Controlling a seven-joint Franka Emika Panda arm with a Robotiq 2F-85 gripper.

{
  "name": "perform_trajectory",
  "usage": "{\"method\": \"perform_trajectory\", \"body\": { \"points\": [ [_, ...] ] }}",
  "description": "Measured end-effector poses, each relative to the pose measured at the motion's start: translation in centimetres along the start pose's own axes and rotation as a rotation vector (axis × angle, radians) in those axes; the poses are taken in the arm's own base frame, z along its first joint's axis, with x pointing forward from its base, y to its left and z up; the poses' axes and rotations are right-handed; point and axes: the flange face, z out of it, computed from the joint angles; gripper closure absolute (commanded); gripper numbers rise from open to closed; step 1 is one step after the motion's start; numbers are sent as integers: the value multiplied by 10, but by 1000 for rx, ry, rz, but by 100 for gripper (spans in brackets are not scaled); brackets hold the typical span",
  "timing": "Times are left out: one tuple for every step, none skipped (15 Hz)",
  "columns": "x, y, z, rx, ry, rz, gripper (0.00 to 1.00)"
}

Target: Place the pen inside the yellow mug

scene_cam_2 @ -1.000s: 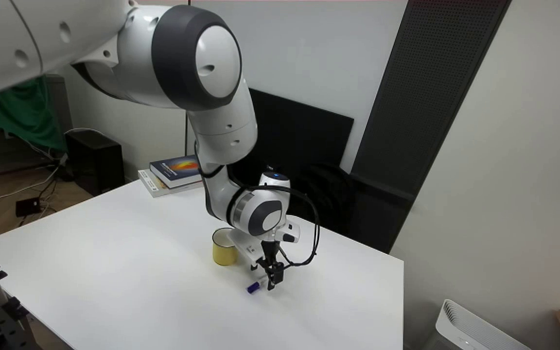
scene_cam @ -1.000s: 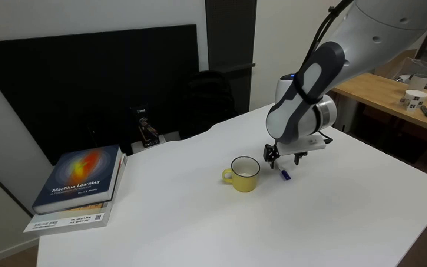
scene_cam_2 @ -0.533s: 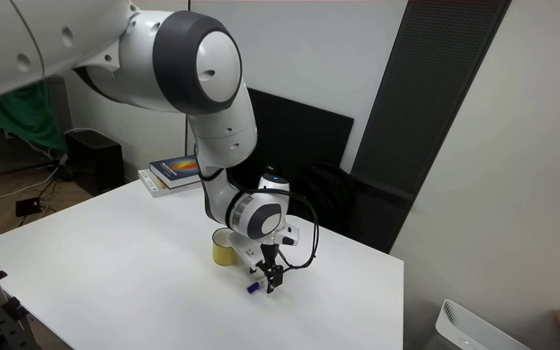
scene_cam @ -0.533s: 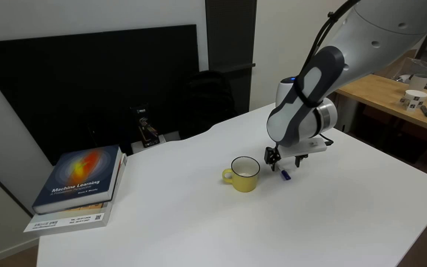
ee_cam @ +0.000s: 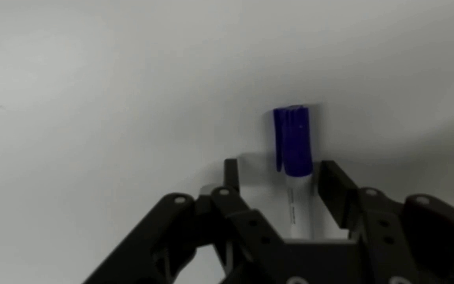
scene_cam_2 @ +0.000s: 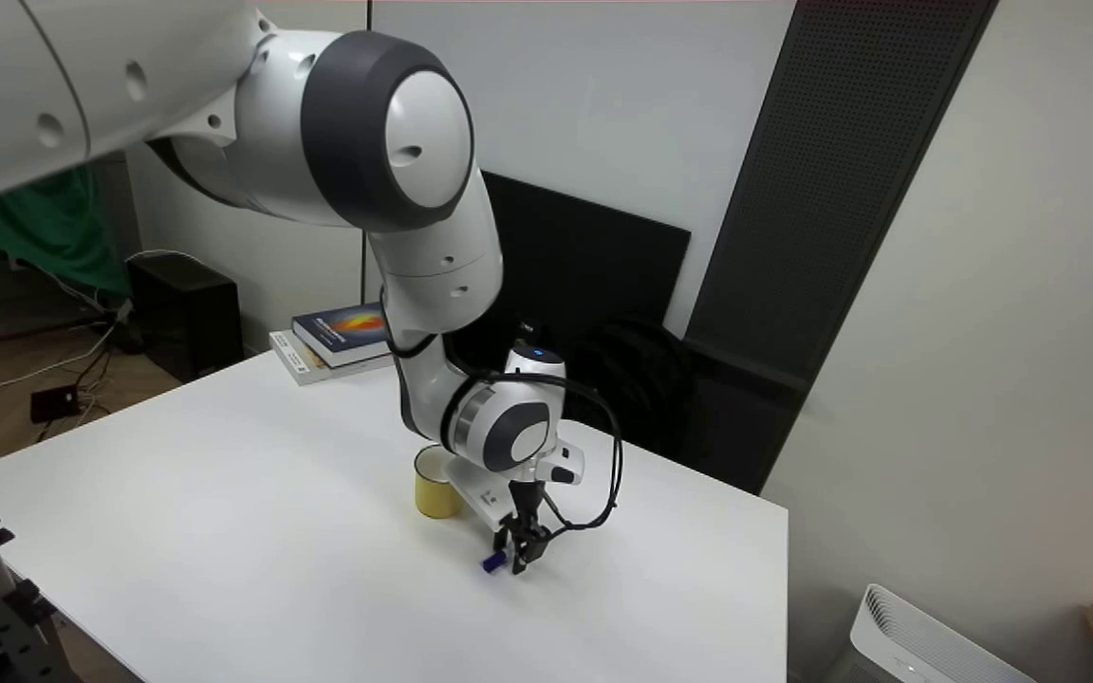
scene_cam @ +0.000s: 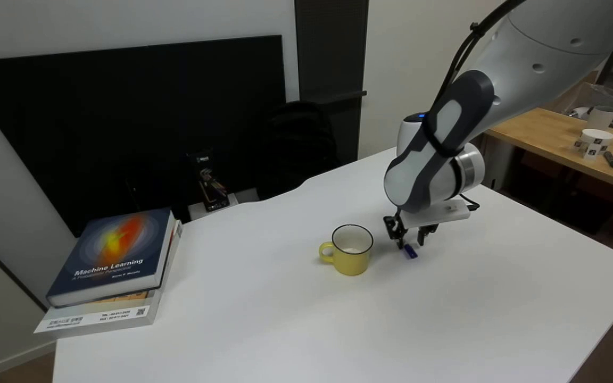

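Observation:
The pen (ee_cam: pixel 297 146) lies flat on the white table, its dark blue cap pointing away from my gripper (ee_cam: pixel 279 169) in the wrist view. My fingers stand on either side of its pale barrel just behind the cap, partly drawn together but still open. A wide gap separates the pen from the left finger (ee_cam: pixel 231 173); a narrow one lies beside the right finger (ee_cam: pixel 333 189). Part of the barrel is hidden by the gripper body. In an exterior view the yellow mug (scene_cam: pixel 351 261) stands upright close beside the gripper, its handle (scene_cam: pixel 326 252) turned away from it.
Two stacked books (scene_cam: pixel 120 250) lie at the far corner of the white table (scene_cam: pixel 264 319). A black panel (scene_cam: pixel 125 133) and a dark backpack (scene_cam: pixel 298 143) stand behind the table. A cable (scene_cam_2: pixel 615 446) loops out from the wrist.
The arm has come down a little toward the table. My jaws have narrowed from wide apart to a smaller gap around the pen. Pen and mug have stayed in place.

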Motion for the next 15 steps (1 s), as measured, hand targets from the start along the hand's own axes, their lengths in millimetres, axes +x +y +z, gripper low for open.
{"method": "perform_trajectory", "body": {
  "points": [
    [1,0,0,0,1,1,81],
    [1,1,0,1,2,2,87],
    [2,2,1,1,3,4,95],
    [3,3,0,1,3,6,99],
    [4,4,0,2,4,8,98],
    [6,5,-1,3,6,12,95],
    [8,6,-2,3,6,15,95],
    [10,8,-3,3,3,20,95],
    [12,9,-4,2,-1,24,95],
    [15,9,-6,1,-5,27,95],
    [18,9,-9,-1,-8,28,95],
    [22,7,-13,-1,-8,29,95],
    [27,5,-18,-1,-6,29,95],
    [33,2,-26,0,-3,30,95],
    [38,-1,-36,1,-4,31,95]
  ]
}}
